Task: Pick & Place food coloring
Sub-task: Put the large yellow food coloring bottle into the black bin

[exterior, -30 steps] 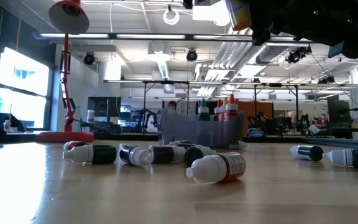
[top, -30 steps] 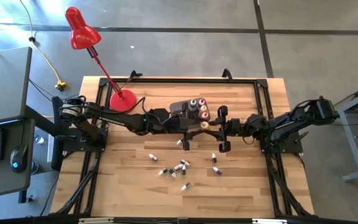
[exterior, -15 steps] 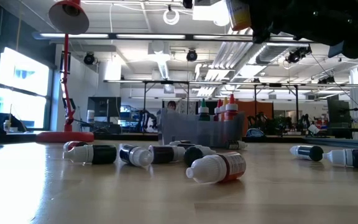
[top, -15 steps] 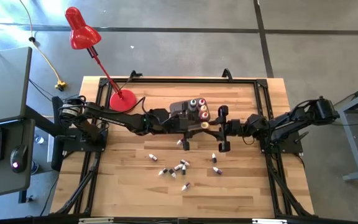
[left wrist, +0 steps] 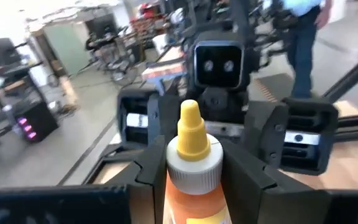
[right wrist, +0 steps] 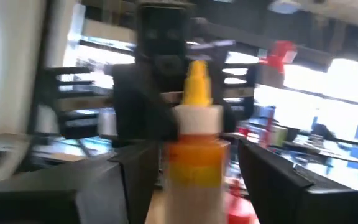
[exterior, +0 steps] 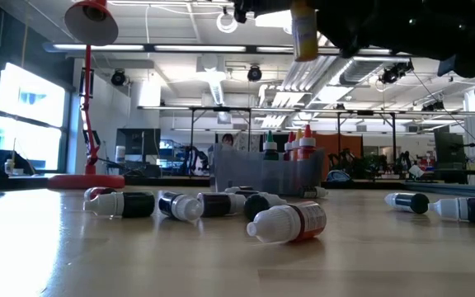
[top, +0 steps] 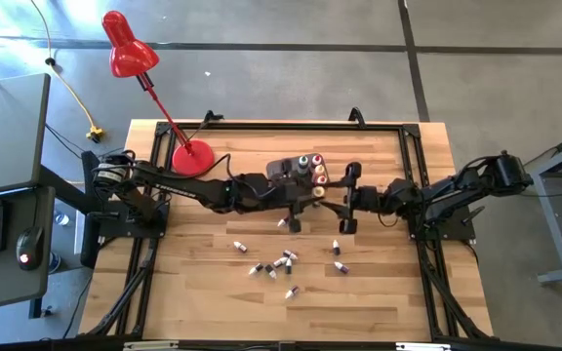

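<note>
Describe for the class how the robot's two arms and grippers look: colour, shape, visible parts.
Both are dark, slim, jointed arms over the wooden table. The left gripper and right gripper each end in two flat, black, blocky fingers. The right wrist carries a boxy camera with two round lenses.

Both dark arms reach to the middle. The left hand [top: 299, 198] squeezes tight; the right hand [top: 343, 198] is half open.

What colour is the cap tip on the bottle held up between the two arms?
Yellow tip on a white collar; the bottle shows best in the left wrist view.
</note>
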